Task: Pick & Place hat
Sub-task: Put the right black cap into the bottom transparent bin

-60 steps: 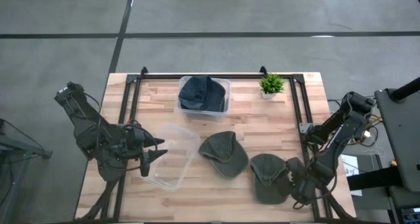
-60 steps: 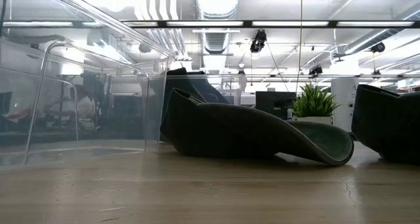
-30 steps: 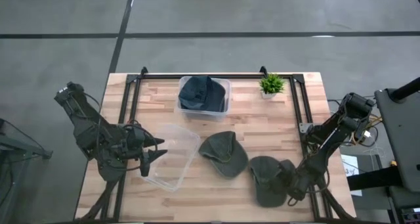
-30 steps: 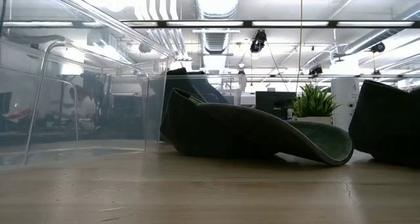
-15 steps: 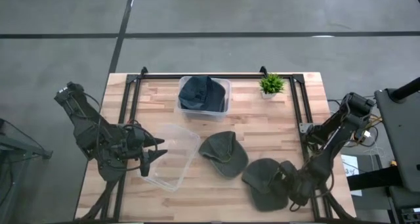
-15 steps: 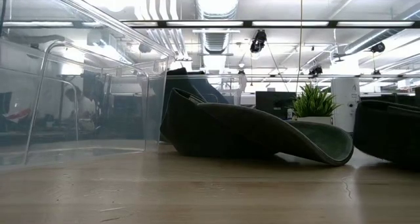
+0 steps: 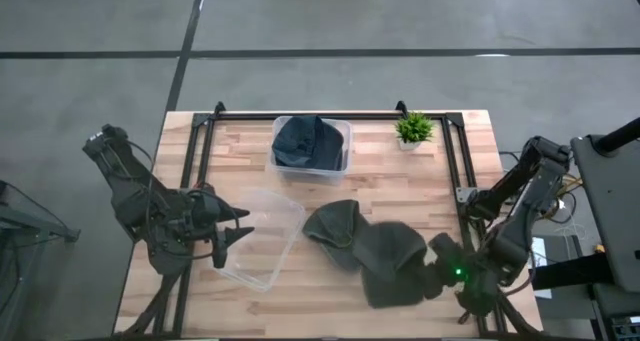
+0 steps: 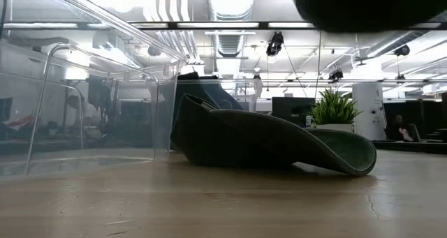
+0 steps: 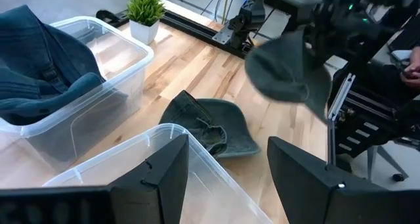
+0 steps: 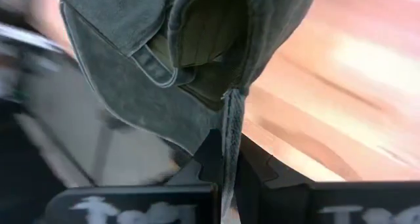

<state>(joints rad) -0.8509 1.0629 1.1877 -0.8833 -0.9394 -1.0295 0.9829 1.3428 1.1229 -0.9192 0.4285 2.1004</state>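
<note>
A dark green hat [image 7: 388,264] hangs above the near right part of the table, with my right gripper [image 7: 436,268] shut on it. It shows at the top of the low view [image 8: 370,4] and in the left wrist view [image 9: 289,66]. A second green hat [image 7: 333,229] lies on the wood at mid-table, resting on its rim [image 8: 279,146]. My left gripper [image 9: 226,184] stands open at the table's left, over the left rim of an empty clear bin [image 7: 268,236], touching nothing. My right gripper [image 10: 230,178] pinches a thin edge of the hat's cloth [image 10: 230,129] between its two fingers, at the hat's open underside. The fingers come from the table's right. The hat is lifted clear of the table and spreads out beyond the fingertips, its hollow side showing.
A second clear bin [image 7: 312,144] at the far middle holds dark blue cloth [image 9: 39,60]. A small potted plant [image 7: 413,129] stands at the far right. Black frame rails [image 7: 452,151] run along the table's sides. Bare wood lies between the bins and the near edge.
My right gripper has risen and moved toward the table's left with the green hat. The hat, which lay on the near right of the table, first slid leftward and now hangs lifted clear, partly above the other hat.
</note>
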